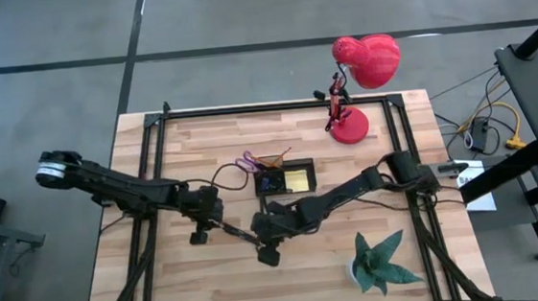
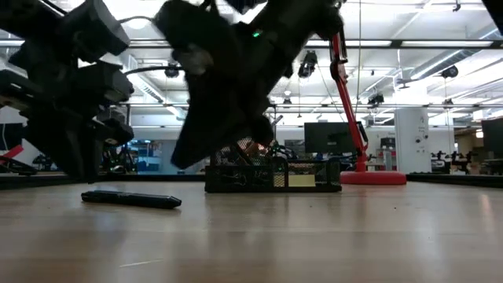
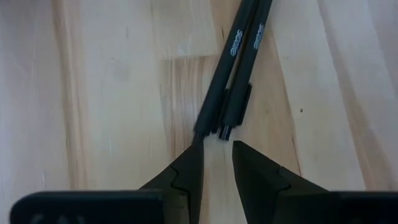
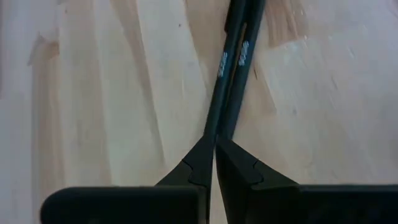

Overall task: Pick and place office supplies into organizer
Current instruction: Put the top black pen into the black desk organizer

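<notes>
The wooden table [image 1: 213, 289] is being crossed by both dark arms, which meet near its middle. At the back edge a red lamp [image 1: 359, 76] is standing, its head cut off from the low view, where only its stem and base are showing. A green paper plant [image 1: 379, 265] is sitting at the front right. The organizer [image 1: 286, 179] is lying just behind the arms' meeting point, with a yellow pad [image 1: 298, 179] in its right compartment and purple scissors [image 1: 248, 162] sticking out at its left; the rest of its contents are too small to be made out.

The left gripper [image 3: 216, 163] is being held narrowly open just at the blunt ends of two black pens [image 3: 239, 68] lying side by side on the wood; whether they are being touched cannot be told. The right gripper [image 4: 214, 155] is being kept fully closed, its tips above the pens' opposite ends, nothing being held between them.
</notes>
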Available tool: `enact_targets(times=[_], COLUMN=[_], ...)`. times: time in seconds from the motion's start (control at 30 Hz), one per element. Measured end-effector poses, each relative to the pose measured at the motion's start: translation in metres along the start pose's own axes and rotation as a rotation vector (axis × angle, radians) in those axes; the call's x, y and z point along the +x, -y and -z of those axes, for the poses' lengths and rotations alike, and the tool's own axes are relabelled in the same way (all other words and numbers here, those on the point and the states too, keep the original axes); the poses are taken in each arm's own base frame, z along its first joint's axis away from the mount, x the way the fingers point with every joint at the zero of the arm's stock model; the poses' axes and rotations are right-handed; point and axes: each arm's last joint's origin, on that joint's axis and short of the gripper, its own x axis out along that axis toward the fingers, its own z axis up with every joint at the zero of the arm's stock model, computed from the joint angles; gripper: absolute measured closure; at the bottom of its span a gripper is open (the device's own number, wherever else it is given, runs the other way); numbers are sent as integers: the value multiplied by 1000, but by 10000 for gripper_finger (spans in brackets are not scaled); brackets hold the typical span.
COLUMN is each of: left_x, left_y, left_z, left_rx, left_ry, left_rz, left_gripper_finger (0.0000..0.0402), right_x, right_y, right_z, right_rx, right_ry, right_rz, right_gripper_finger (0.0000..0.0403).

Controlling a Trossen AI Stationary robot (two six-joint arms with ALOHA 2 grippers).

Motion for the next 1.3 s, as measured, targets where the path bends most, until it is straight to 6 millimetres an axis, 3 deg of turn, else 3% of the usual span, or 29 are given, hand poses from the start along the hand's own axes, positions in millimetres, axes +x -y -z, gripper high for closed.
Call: enact_targets(times=[0.4,1.3], left_x=[2,2], left_y=[0,0], left_z=[-1,-3], left_rx=[2,-2], left_ry=[38,59], left_rz=[6,7], left_gripper_finger=[332,332], right_x=[15,22], right_y=[-4,9], right_z=[2,15], right_rx=[-4,-15], right_ry=[-23,-35], right_rz=[3,76], right_gripper_finger=[390,390])
